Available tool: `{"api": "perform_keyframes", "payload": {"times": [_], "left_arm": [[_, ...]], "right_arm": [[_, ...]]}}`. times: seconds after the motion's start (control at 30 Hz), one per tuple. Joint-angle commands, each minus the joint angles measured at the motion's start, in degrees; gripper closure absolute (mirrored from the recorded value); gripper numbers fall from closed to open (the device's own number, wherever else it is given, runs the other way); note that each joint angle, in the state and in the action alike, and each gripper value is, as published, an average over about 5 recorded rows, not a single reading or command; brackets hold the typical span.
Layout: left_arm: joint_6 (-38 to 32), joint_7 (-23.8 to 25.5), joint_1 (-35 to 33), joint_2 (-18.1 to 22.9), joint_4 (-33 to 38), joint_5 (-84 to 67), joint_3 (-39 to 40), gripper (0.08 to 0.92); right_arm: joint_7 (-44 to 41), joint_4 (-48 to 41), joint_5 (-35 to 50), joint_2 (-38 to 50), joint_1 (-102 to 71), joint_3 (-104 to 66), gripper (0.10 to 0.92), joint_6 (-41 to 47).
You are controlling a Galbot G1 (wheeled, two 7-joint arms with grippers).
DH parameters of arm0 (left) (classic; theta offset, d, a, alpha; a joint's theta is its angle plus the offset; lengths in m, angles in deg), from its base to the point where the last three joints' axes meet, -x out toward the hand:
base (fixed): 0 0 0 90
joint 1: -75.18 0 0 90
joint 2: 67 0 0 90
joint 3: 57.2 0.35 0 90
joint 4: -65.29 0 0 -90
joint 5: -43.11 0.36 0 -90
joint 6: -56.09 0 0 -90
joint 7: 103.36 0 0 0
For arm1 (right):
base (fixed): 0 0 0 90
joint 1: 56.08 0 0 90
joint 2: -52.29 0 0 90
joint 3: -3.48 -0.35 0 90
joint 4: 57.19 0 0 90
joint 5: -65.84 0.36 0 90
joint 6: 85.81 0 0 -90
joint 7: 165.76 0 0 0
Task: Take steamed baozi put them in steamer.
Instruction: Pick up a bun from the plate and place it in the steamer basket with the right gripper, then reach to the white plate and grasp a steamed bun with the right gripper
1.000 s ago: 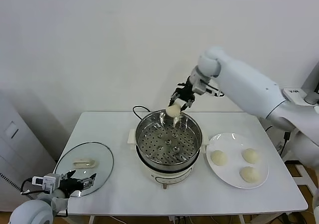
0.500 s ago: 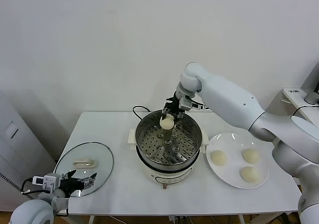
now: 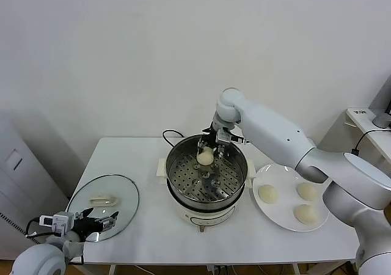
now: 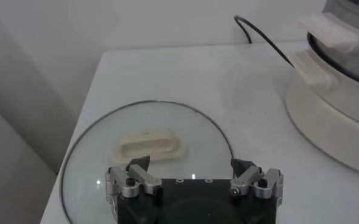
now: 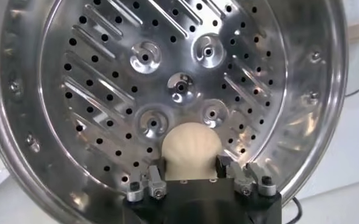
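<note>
My right gripper (image 3: 209,148) is opening to release a cream-white baozi (image 3: 205,157) inside the far part of the steel steamer (image 3: 181,178), just above the perforated tray. In the right wrist view the baozi (image 5: 190,150) sits between the fingers (image 5: 156,178) over the tray (image 5: 118,79). Three more baozi (image 3: 267,193) (image 3: 306,191) (image 3: 305,214) lie on the white plate (image 3: 284,223) to the right. My left gripper (image 3: 98,222) is open and empty, parked low at the front left by the lid.
The glass lid (image 3: 125,207) with its cream handle (image 3: 104,199) lies flat at the table's left; it also shows in the left wrist view (image 4: 94,152). A black cord (image 3: 169,134) runs behind the steamer. The steamer's cream base (image 4: 331,115) shows beside the lid.
My right gripper moved left and down with the baozi, from above the steamer's far rim into the pot. The left arm has not moved.
</note>
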Motion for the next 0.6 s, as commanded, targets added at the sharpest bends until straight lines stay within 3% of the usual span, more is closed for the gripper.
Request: {"api": "perform_keyframes", "payload": {"times": [0.03,0.17,0.33,0.6], "left_arm": [[0.0,0.0,0.0,0.0,-0.1,-0.2,-0.3,0.177],[0.0,0.0,-0.1,-0.2,-0.1,-0.3,-0.5,0.177],[-0.1,0.0,-0.6,-0.1,0.2,-0.3,-0.8,0.177],[-0.2,-0.1,-1.2,0.3,0.5,-0.3,-1.5,0.177]], "right_arm": [[0.0,-0.1,4.1,0.7,1.5,0.2,0.298,-2.8],[-2.1,-0.2,15.6,3.8,7.5,4.7,0.216,-2.8],[-5.4,-2.1,29.1,7.8,15.4,11.4,0.203,-0.3],[-7.7,-3.4,46.6,14.5,24.5,26.6,0.203,23.7]]}}
